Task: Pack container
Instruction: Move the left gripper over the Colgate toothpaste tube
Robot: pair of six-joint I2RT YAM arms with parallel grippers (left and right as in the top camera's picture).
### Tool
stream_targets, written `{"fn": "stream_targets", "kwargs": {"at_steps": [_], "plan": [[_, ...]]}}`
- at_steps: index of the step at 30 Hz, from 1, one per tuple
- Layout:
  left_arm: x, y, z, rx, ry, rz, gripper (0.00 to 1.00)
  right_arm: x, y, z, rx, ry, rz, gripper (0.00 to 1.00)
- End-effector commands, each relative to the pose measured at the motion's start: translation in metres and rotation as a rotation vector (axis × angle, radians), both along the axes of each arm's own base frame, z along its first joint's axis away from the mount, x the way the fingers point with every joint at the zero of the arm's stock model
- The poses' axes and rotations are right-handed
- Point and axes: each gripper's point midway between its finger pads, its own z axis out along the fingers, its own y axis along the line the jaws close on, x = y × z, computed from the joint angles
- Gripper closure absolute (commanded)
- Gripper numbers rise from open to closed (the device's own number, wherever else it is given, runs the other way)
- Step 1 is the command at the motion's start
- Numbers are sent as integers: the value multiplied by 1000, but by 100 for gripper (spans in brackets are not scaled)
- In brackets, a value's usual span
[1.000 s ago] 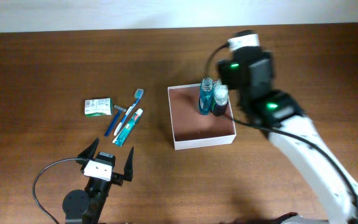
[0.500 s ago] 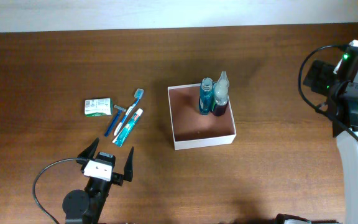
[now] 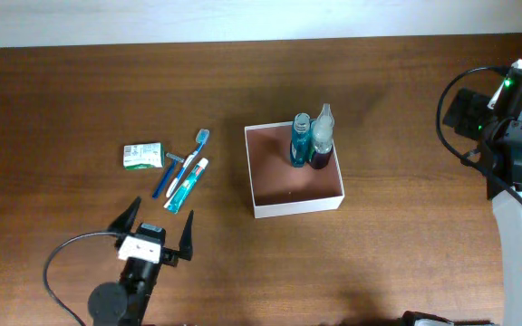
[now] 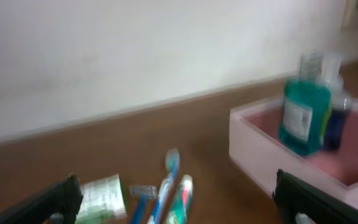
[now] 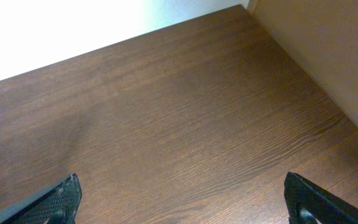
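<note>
Left hand (image 3: 164, 211) sits low at the near edge of the table (image 3: 62, 91), fingers (image 4: 58, 200) spread wide and nothing between them. The wrist view is blurry, but both dark tips frame the scene from the bottom corners.

Just ahead of that hand lies a little cluster of toiletries. A toothpaste tube (image 3: 187, 188) is closest, lying at a slant. A blue toothbrush (image 3: 181, 163) sits right beside it with its bristle end pointing away from the hand. A razor (image 3: 172, 158) is tucked against the brush. A small green-and-white packet (image 3: 142, 155) lies just off to the left of them, flat on the wood.

To the right of the cluster, near the middle of the table, is the container (image 3: 297, 205), square and shallow, with white walls and a reddish-brown floor. Two bottles stand upright in its far right corner. One is a teal bottle (image 3: 299, 140). The other, a dark bottle (image 3: 320, 145) with a clear top, sits right against it. The rest of the floor is bare.

Right hand (image 5: 185, 202) is far out at the right edge of the table, well apart from the container. Its wrist camera shows both fingertips (image 5: 61, 198) at the lower corners, opened wide and carrying nothing, with only brown wood grain beneath.
</note>
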Motion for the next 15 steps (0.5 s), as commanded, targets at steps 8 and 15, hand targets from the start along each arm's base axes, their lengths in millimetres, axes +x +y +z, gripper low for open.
{"fn": "stream_targets", "kwargs": {"at_steps": [8,15], "plan": [[4,-11,38,15,103,-68,0,-1,-1,11,2,-29,-4,1],[57,-8,46,15,608,-54,0,-1,-1,11,2,-29,-4,2]]}}
